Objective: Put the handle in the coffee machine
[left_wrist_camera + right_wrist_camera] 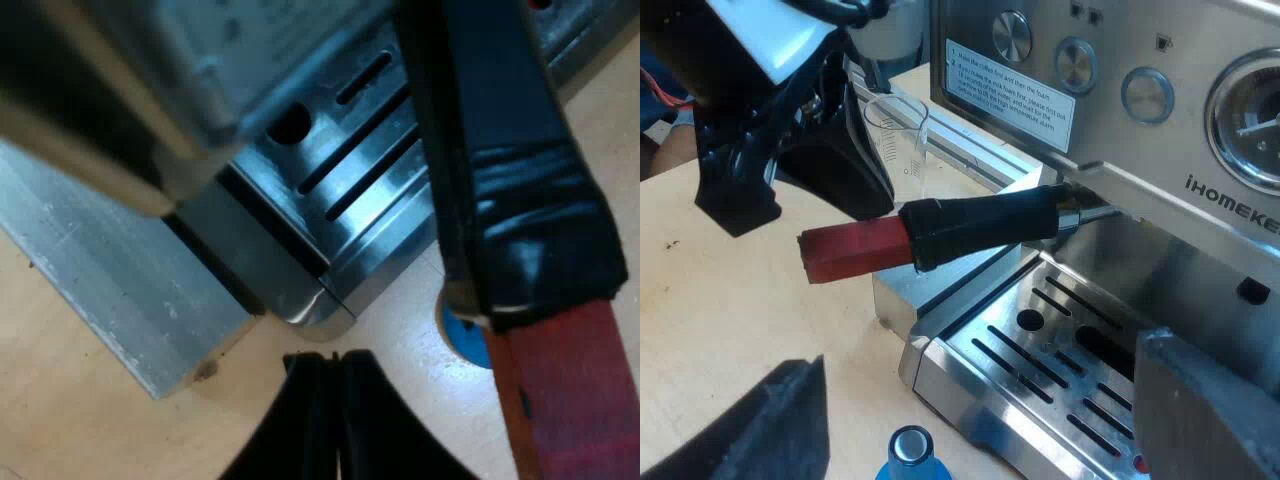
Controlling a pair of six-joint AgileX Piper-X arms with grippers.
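Right wrist view: the black-and-red-handled metal holder [985,228] sits at the steel espresso machine's [1160,130] front, its long axis running two to eight o'clock. Left gripper [325,362], clenched on nothing, lies just beside the red end [852,250], on its far side; right gripper [980,360] spread wide.

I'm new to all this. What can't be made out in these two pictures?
Right wrist view: the metal end of the handle is hidden under the espresso machine, so whether it is locked in is unclear.
The blue tamper is cut off by the picture's edge there; in the left wrist view the handle hides most of it.
Right wrist view: the print on the machine's label is too small to read.
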